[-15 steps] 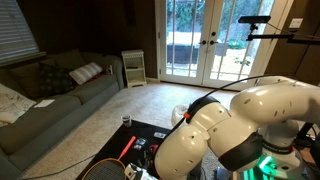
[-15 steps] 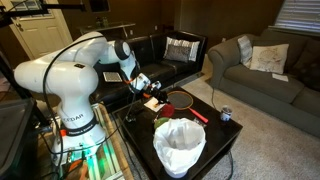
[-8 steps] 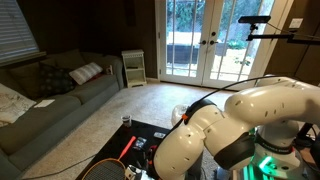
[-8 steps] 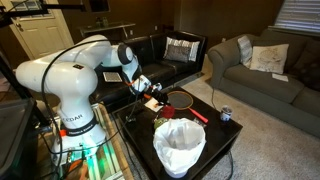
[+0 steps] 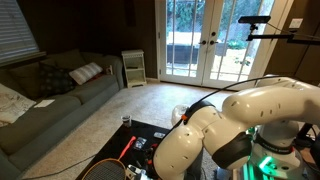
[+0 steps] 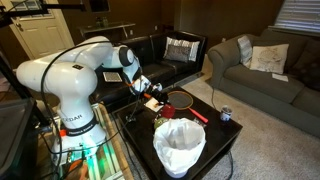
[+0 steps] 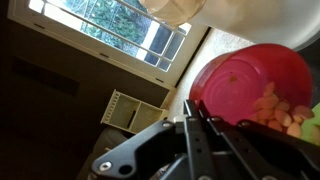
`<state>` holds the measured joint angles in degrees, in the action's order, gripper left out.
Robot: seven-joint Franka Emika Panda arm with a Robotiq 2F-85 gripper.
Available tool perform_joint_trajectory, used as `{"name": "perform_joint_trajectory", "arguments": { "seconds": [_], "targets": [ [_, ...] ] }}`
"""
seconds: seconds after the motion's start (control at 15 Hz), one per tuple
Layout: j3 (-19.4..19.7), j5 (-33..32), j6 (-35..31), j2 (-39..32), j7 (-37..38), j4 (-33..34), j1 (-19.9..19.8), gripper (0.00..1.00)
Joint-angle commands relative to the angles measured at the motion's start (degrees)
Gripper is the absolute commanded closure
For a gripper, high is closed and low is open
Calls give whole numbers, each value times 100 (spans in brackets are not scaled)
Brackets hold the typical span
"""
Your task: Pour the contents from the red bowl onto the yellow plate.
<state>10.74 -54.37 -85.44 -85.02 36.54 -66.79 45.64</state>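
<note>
In the wrist view my gripper is shut on the rim of the red bowl, which is tilted. Pale yellow and orange pieces lie against its lower right side. A lime-green patch shows at the right edge; I cannot tell if it is the yellow plate. In an exterior view the gripper hangs over the dark low table, with a pale patch just beneath it. The bowl is a small red shape there.
A tall white translucent container stands at the table's near edge. An orange-rimmed racket lies next to the gripper, and a small can stands at the right. Couches surround the table. My arm's body fills an exterior view.
The arm's wrist has barely moved over the table; the bowl stays in the gripper.
</note>
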Motion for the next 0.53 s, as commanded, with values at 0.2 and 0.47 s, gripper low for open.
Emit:
{"name": "perform_joint_trajectory", "arguments": {
  "seconds": [0.2, 0.47],
  "targets": [
    [-268, -509, 680, -14, -427, 121, -79, 99],
    [-346, -697, 915, -20, -610, 120, -82, 99]
  ]
}}
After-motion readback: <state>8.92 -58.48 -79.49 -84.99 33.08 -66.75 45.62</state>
